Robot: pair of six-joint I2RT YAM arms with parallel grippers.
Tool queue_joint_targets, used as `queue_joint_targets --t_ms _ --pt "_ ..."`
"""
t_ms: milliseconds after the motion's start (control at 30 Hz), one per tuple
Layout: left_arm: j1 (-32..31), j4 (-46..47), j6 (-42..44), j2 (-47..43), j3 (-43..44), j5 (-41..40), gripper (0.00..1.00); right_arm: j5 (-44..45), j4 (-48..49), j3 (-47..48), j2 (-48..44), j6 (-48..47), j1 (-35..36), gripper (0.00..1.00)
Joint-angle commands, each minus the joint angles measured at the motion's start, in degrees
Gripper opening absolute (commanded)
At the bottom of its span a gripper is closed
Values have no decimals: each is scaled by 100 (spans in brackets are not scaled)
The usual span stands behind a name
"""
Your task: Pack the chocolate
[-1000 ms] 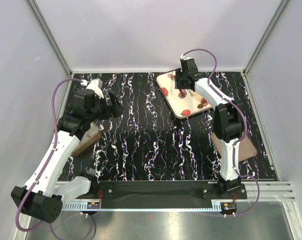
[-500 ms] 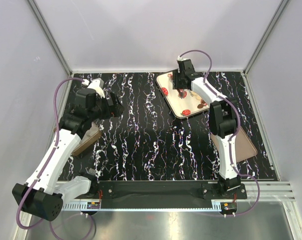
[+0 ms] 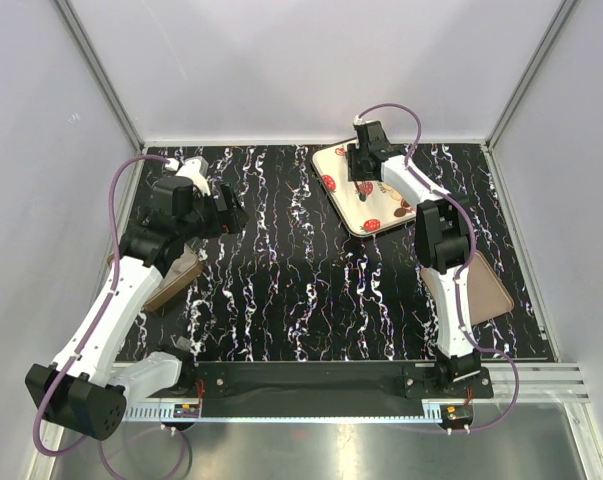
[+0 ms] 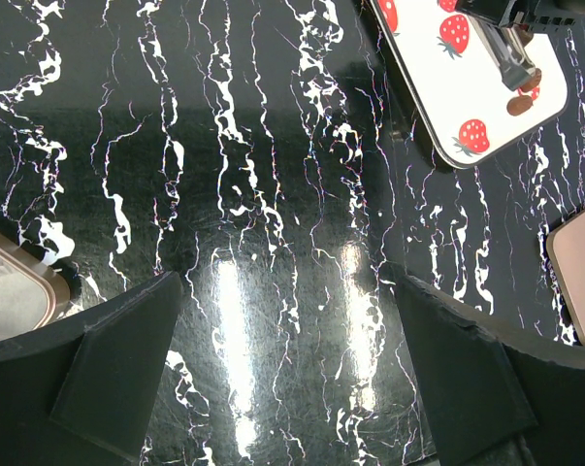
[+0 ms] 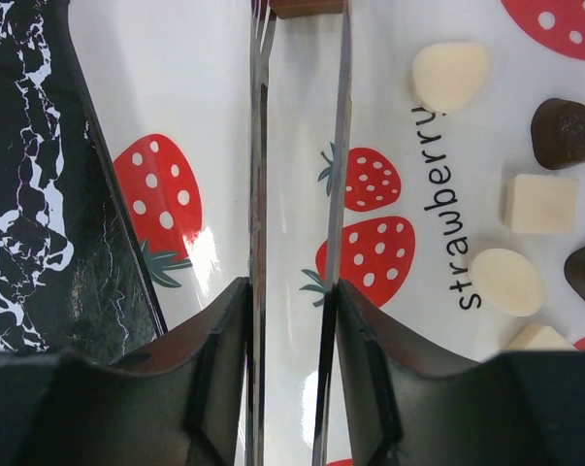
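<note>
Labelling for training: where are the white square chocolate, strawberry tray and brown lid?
white square chocolate [image 5: 539, 204]: right wrist view, top face.
strawberry tray [image 4: 436, 85]: left wrist view, bare surface.
brown lid [image 3: 492, 296]: top external view, right half.

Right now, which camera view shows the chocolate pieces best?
The right wrist view: the chocolate pieces lie close on the strawberry tray, white and dark shapes distinct. The left wrist view shows only small brown specks far off; the top external view, barely visible dots.

On the black marbled table [image 3: 281, 270], a strawberry-printed tray [image 3: 353, 215] lies far right, a brown lid [image 3: 491, 295] nearer.
</note>
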Motion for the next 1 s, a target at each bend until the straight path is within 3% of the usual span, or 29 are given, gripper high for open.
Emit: queue_joint_targets --t_ms 0,133,600,967 --pt "27 275 105 -17 133 -12 99 -100 3 220 -198 -57 -29 43" --pt "27 214 96 -87 194 -21 99 -82 -85 106 -505 -48 -29 37" --pt "27 -155 -88 -70 1099 120 99 -460 73 -1160 -2158 418 181 33" --pt "27 -656 -97 27 2338 541 99 -460 55 -914 -2238 603 2298 33"
